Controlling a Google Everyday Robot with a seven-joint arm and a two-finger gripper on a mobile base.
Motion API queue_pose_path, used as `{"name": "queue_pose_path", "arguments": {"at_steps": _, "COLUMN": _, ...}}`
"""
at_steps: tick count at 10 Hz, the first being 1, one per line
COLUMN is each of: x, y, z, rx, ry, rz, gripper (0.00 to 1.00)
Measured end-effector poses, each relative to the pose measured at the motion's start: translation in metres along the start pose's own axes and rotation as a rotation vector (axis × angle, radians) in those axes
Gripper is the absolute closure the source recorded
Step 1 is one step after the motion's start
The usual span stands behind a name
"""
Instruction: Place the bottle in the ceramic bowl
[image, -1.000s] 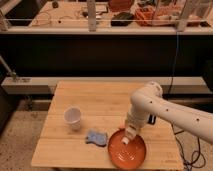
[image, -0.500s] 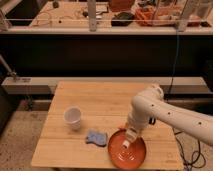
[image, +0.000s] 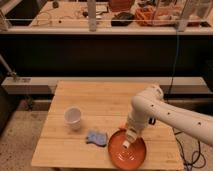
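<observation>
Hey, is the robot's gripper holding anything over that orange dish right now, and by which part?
Cannot be told. The gripper hangs low over the wide orange ceramic bowl, but whether it has anything in its grip is not clear.

One raised camera faces the table (image: 100, 100), the gripper (image: 129, 142) apparently low in view.

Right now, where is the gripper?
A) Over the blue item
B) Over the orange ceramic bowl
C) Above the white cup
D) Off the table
B: the gripper hangs over the ceramic bowl, with the white cup far to the side.
</observation>
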Motion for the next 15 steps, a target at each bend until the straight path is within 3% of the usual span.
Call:
{"name": "queue_pose_path", "arguments": {"at_steps": 8, "x": -0.0018, "y": -0.0009, "z": 0.0016, "rx": -0.001, "ry": -0.009, "rz": -0.018, "gripper": 0.77}}
{"name": "queue_pose_path", "arguments": {"at_steps": 9, "x": -0.0019, "y": -0.0010, "z": 0.0014, "rx": -0.001, "ry": -0.009, "rz": -0.020, "gripper": 0.75}}
{"name": "queue_pose_path", "arguments": {"at_steps": 12, "x": -0.0027, "y": -0.0006, "z": 0.0013, "rx": -0.002, "ry": -0.012, "rz": -0.024, "gripper": 0.54}}
{"name": "queue_pose_path", "arguments": {"at_steps": 15, "x": -0.0032, "y": -0.0001, "z": 0.0013, "rx": -0.002, "ry": -0.014, "rz": -0.028, "gripper": 0.50}}
